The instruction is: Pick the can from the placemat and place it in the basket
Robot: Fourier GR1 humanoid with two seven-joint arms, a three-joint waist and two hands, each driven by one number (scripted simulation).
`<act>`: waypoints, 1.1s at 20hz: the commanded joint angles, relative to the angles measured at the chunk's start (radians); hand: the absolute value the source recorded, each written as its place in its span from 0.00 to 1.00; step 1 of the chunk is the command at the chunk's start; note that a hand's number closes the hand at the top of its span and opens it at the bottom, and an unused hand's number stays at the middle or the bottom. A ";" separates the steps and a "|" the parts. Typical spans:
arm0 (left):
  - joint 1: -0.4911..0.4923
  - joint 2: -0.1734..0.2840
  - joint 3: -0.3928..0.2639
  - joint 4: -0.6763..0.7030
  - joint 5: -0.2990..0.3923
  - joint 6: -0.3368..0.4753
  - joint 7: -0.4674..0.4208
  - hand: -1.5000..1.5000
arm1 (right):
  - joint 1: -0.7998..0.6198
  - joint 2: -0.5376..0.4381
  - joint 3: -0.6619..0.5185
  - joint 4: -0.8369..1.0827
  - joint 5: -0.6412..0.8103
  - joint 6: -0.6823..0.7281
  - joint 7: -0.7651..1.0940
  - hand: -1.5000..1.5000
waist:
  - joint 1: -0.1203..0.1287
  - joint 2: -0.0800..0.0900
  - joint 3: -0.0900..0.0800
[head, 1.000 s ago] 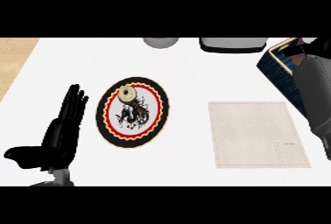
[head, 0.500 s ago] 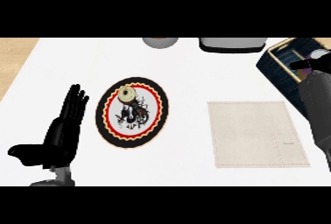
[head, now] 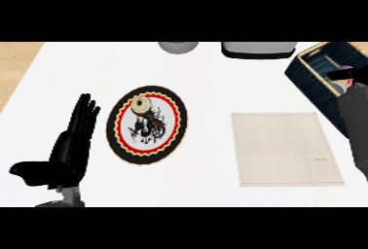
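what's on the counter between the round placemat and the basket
In the head view, a pale rectangular mat lies on the white counter between the round placemat and the basket; nothing rests on it.

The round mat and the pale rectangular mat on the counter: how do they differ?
The round mat is circular with a black rim, a red scalloped ring and a dark picture at its centre; the rectangular mat is plain beige with only a faint stitched border. The round mat lies beside the left robot hand; the rectangular mat lies nearer the basket. Both lie flat on the white counter.
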 commanded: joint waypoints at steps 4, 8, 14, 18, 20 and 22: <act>-0.022 -0.022 -0.006 0.053 -0.018 0.016 -0.025 0.50 | 0.001 -0.019 0.040 -0.036 0.103 -0.162 0.041 0.00 | 0.002 0.003 0.000; 0.019 0.019 0.031 0.000 0.026 -0.026 -0.020 0.50 | 0.074 -0.009 0.060 -0.216 0.189 -0.145 0.147 0.00 | -0.011 -0.005 -0.001; 0.018 -0.033 -0.021 -0.025 -0.025 0.029 0.005 0.50 | 0.120 -0.042 0.042 -0.440 0.246 0.043 0.257 0.00 | -0.016 -0.007 -0.001; 0.024 0.002 0.019 -0.024 -0.002 0.007 0.001 0.50 | 0.232 0.043 0.013 -0.695 0.289 0.056 0.322 0.00 | -0.035 -0.014 -0.002; 0.014 0.022 0.059 -0.009 0.043 -0.021 -0.001 0.50 | 0.288 0.036 -0.013 -0.825 0.239 0.079 0.272 0.00 | -0.042 -0.015 -0.002; -0.031 0.016 0.046 -0.013 0.008 0.014 0.046 0.50 | 0.386 0.084 0.013 -0.992 0.230 0.137 0.254 0.00 | -0.039 -0.013 -0.001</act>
